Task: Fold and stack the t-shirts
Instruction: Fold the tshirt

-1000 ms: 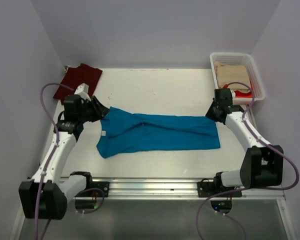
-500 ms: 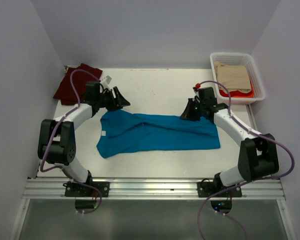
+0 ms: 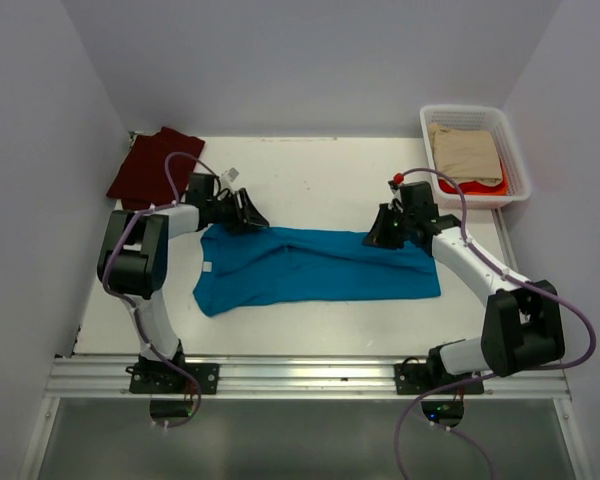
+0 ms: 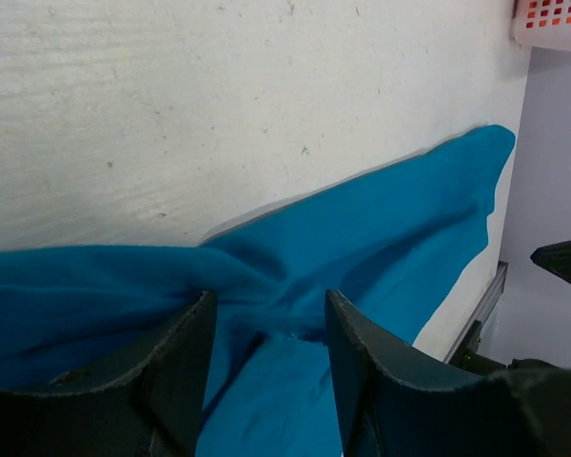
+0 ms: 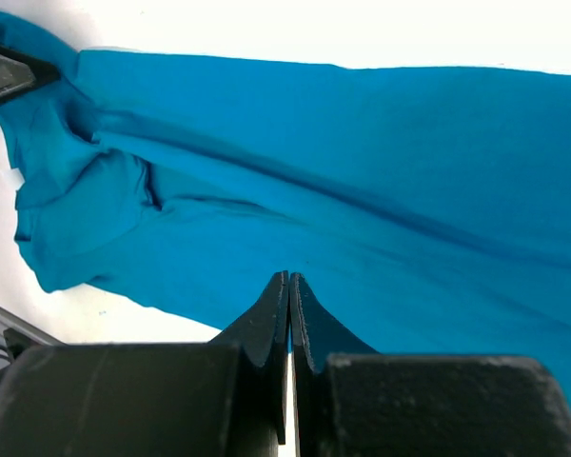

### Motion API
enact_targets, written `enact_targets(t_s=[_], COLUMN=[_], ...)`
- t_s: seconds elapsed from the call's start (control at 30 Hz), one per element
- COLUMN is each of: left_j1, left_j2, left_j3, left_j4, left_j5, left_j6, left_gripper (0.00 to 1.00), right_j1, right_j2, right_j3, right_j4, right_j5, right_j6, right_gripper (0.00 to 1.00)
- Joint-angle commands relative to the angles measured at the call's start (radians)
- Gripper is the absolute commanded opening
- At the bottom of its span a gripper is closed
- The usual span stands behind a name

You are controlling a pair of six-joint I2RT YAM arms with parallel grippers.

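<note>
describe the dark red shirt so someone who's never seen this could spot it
Look at the white table and go to its far left corner, by the wall. The maroon t-shirt lies there, apart from the teal t-shirt spread across the middle; it is the only dark cloth on the tabletop.

Open tabletop (image 3: 320, 175) behind teal-blue t-shirt (image 3: 320, 265)

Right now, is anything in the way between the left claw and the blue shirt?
No, nothing visible is. The left gripper hangs open right at the teal t-shirt, with only its cloth showing between the fingers.
</note>
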Motion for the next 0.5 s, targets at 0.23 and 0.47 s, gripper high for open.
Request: enact_targets(t_s=[0.23, 0.47], left_j1=[-0.036, -0.050], left_j2=[0.041, -0.014], left_j3=[0.045, -0.023], left_j4=[0.060, -0.019], left_j5=[0.115, 0.083], left_j6=[0.020, 0.035], left_gripper=[0.43, 0.34], right_j1=[0.000, 0.001], right_j2=[-0.030, -0.036], right_j3=[-0.020, -0.025], right_j4=[0.012, -0.006], right_j5=[0.008, 0.034], right_j6=[-0.031, -0.038], right_gripper=[0.00, 0.00])
